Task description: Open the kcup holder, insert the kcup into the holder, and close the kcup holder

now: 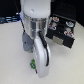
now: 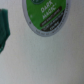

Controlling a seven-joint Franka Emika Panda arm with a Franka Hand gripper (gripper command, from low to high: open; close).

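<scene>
The kcup (image 1: 33, 63) is a small round pod with a green top, lying on the white table just to the exterior view's left of my hand. The wrist view shows its top (image 2: 44, 17) close up, green with a grey rim and pale lettering. My gripper (image 1: 42, 69) hangs low over the table beside the pod, and the white arm hides its fingers. No fingers show plainly in the wrist view. The kcup holder (image 1: 63, 34) is a black box at the exterior view's right, its drawer pulled open and bearing small light marks.
Several round pods (image 1: 61, 23) sit in the black box's open drawer. A dark green shape (image 2: 4, 30) sits at the edge of the wrist view. The white table (image 1: 12, 55) spreads around the arm, with a dark background behind it.
</scene>
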